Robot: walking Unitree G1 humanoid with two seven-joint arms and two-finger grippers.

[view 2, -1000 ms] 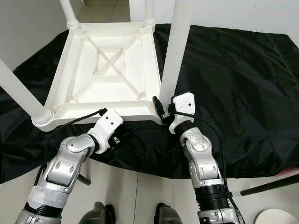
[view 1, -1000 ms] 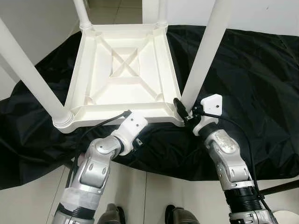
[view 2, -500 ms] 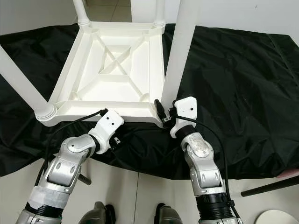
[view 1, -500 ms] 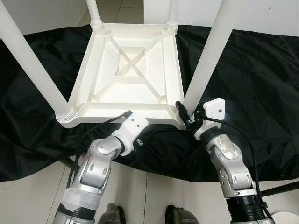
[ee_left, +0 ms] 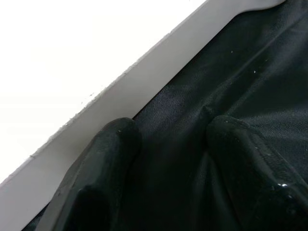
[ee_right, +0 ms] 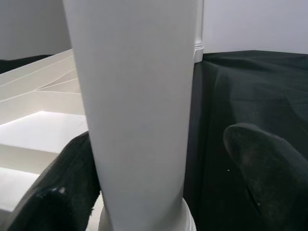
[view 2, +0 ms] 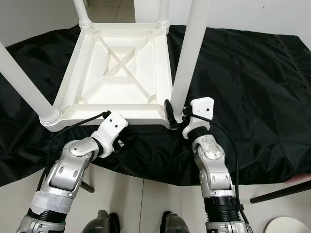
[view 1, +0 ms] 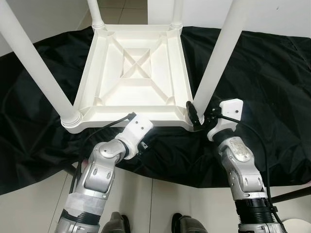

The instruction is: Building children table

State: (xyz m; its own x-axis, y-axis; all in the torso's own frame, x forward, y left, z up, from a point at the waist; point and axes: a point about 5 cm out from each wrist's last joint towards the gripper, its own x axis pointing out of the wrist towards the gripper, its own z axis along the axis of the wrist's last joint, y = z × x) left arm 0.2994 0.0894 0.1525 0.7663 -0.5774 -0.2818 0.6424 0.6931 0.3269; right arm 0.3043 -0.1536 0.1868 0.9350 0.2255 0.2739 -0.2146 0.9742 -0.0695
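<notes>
A white plastic children's table (view 1: 131, 73) lies upside down on a black cloth (view 1: 272, 73), its legs pointing up. My right gripper (view 1: 196, 115) is at the base of the near right leg (view 1: 214, 63). In the right wrist view the right gripper (ee_right: 159, 168) is open with that leg (ee_right: 139, 96) between its fingers; one finger (ee_right: 62, 192) touches it and the other stands apart. My left arm reaches the table's near rim (view 1: 146, 120), its fingertips beside the edge. In the left wrist view the left gripper (ee_left: 168, 134) is open, resting on the cloth against the rim (ee_left: 120, 91).
The near left leg (view 1: 34, 63) rises at the left and two more legs stand at the far corners. The cloth's near edge meets tiled floor (view 1: 160, 204) by my feet. A dark bar (view 2: 282, 191) and a white round object (view 2: 291, 225) lie at the lower right.
The table has shifted a little. My right gripper has moved a little to the right, still at the base of the near right leg. The left gripper stays at the near rim.
</notes>
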